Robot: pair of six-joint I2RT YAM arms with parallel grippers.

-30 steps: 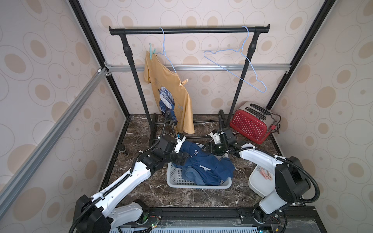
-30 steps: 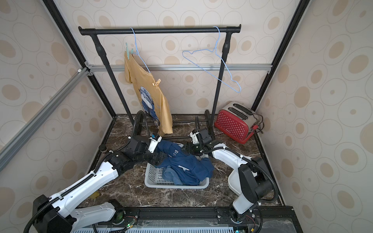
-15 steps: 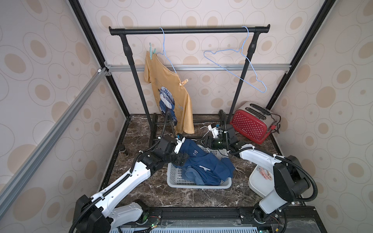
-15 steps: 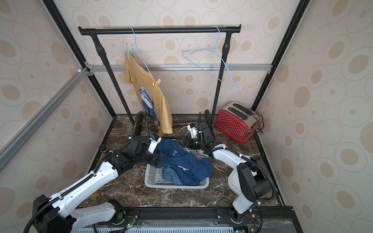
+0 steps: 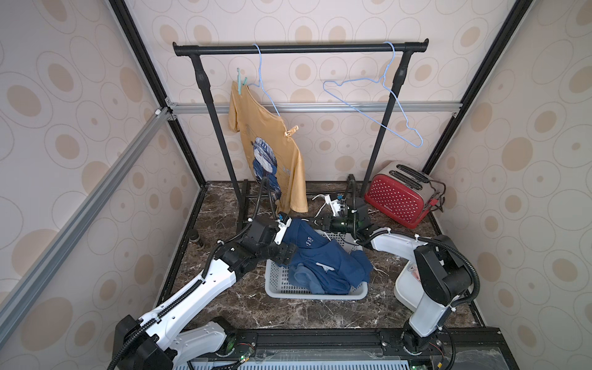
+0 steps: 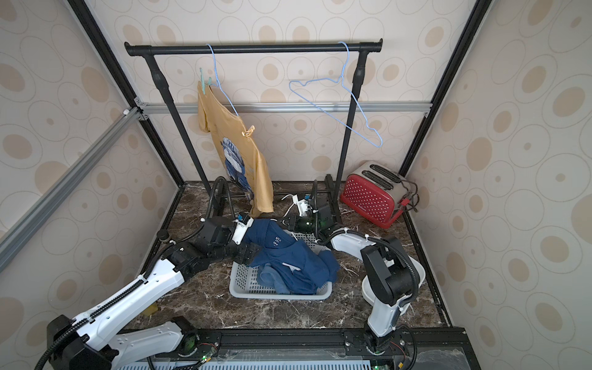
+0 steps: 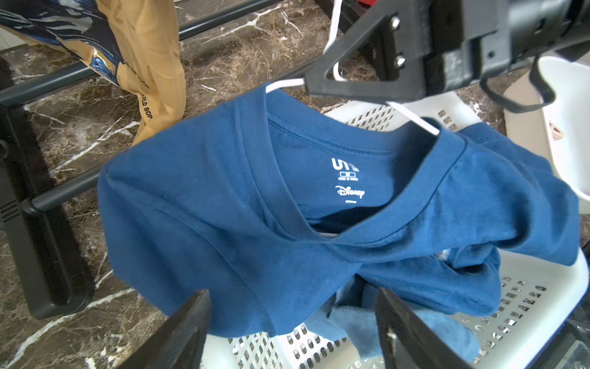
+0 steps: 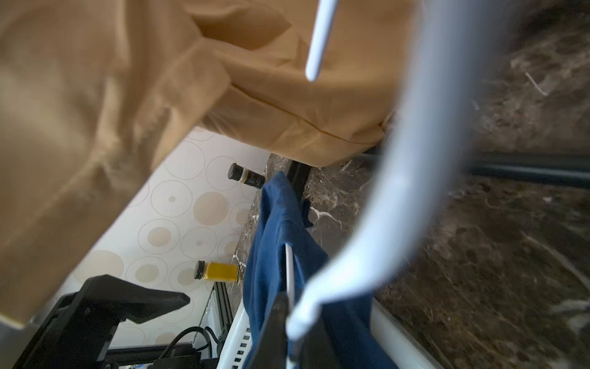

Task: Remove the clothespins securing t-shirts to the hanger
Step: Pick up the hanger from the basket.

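A yellow shirt (image 5: 269, 147) hangs from a tilted blue hanger (image 5: 259, 67) on the black rack (image 5: 301, 48), upper centre of the frame in both top views. Two pins hold it there: a teal clothespin (image 5: 241, 81) at the shirt's raised corner and a tan clothespin (image 5: 291, 131) lower down its sloping shoulder.

At the centre of the frame, a navy shirt (image 5: 323, 256) on a white hanger (image 7: 415, 119) droops into a grey basket (image 5: 278, 290), lying over a lighter blue shirt (image 5: 304, 280).

The right gripper (image 5: 315, 221) reaches in from the right of the frame. Its black fingers are pressed together on the white hanger's wire just above the navy collar, seen at the upper right of the left wrist view.

The left gripper (image 7: 292, 295) hovers low at the basket's left edge, its fingers (image 7: 188, 326) spread wide above the navy shirt's hem and the lighter blue cloth. Whether they touch the fabric cannot be told.

A red toaster (image 5: 397, 198) stands in the right rear corner of the marble floor (image 5: 224, 205). A white tub (image 5: 402, 283) sits beside the right arm at lower right.
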